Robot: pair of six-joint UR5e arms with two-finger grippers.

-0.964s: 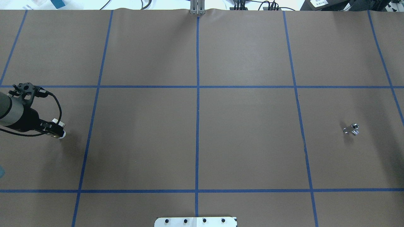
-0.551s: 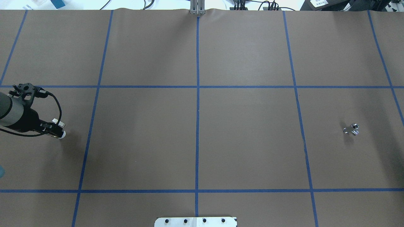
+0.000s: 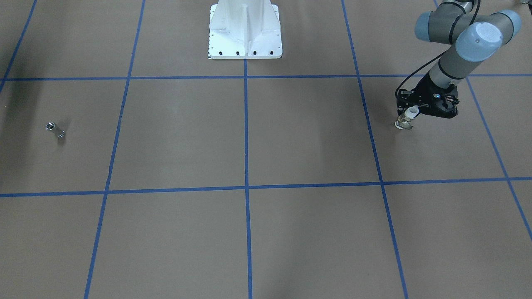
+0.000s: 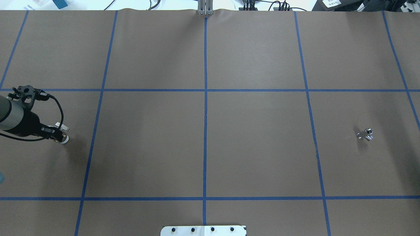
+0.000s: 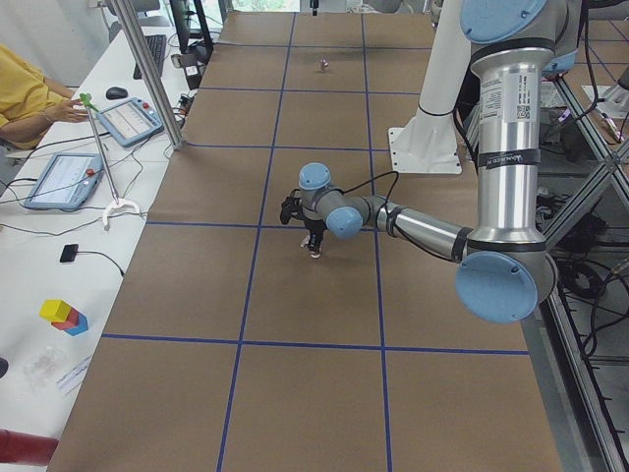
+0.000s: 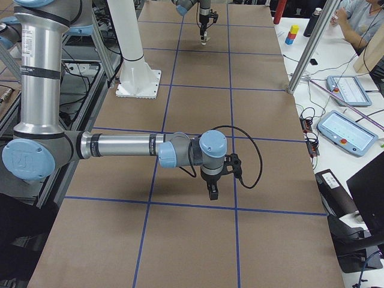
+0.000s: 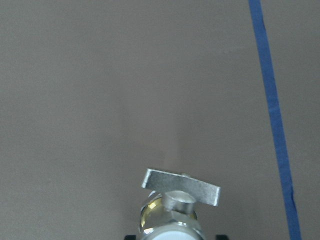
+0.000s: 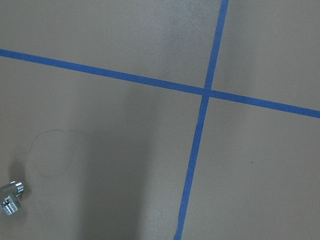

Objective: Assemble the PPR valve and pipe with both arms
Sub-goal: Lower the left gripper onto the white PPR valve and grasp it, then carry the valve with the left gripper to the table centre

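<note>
My left gripper (image 4: 59, 136) is shut on the PPR valve (image 4: 64, 139) at the table's far left. In the front view the gripper (image 3: 410, 113) holds the valve (image 3: 404, 121) by its white end, with the metal part pointing down close over the paper. The left wrist view shows its flat tab and brass middle (image 7: 176, 196). The pipe (image 4: 365, 134), a small chrome stub, lies alone at the far right; it also shows in the front view (image 3: 55, 130) and the right wrist view (image 8: 10, 198). My right gripper (image 6: 212, 192) hangs above the table; I cannot tell whether it is open.
Brown paper with blue tape grid lines (image 4: 205, 98) covers the table. The white bolted pedestal (image 3: 245, 31) stands at the robot's side in the middle. Desks with tablets and operators (image 5: 29, 98) lie beyond the far edge.
My left gripper has closed on the valve. The pipe has not moved.
</note>
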